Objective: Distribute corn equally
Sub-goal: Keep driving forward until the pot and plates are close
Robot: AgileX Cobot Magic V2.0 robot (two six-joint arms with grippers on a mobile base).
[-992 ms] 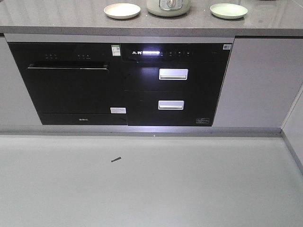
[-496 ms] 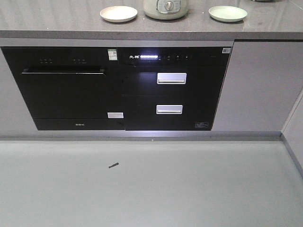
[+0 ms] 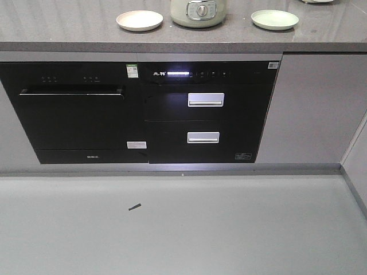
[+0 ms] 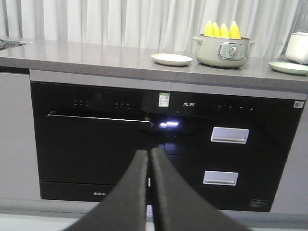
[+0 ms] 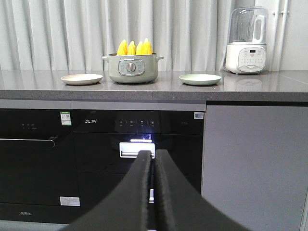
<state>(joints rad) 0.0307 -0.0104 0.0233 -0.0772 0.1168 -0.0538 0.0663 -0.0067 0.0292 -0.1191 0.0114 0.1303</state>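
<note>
Several yellow corn [image 5: 134, 48] cobs stand upright in a pale green pot [image 5: 132, 67] on the grey counter, also seen as corn [image 4: 221, 30] in the pot [image 4: 224, 50] from the left wrist. A cream plate [image 5: 82, 79] lies left of the pot and a light green plate [image 5: 200, 79] right of it. In the front view only the pot's lower part [image 3: 198, 11] shows between the two plates [image 3: 139, 20] [image 3: 274, 19]; the corn is cut off there. My left gripper [image 4: 149, 151] and right gripper [image 5: 153, 153] are both shut, empty, low in front of the cabinets, far from the counter.
Black built-in appliances [image 3: 143, 112] with two silver drawer handles [image 3: 205, 99] fill the cabinet front under the counter edge [image 3: 172, 47]. A white blender [image 5: 246, 41] stands at the counter's right. A small dark scrap [image 3: 135, 207] lies on the grey floor.
The counter and appliances have slid down and grown slightly in the front view, so the base has moved closer to the cabinets.
</note>
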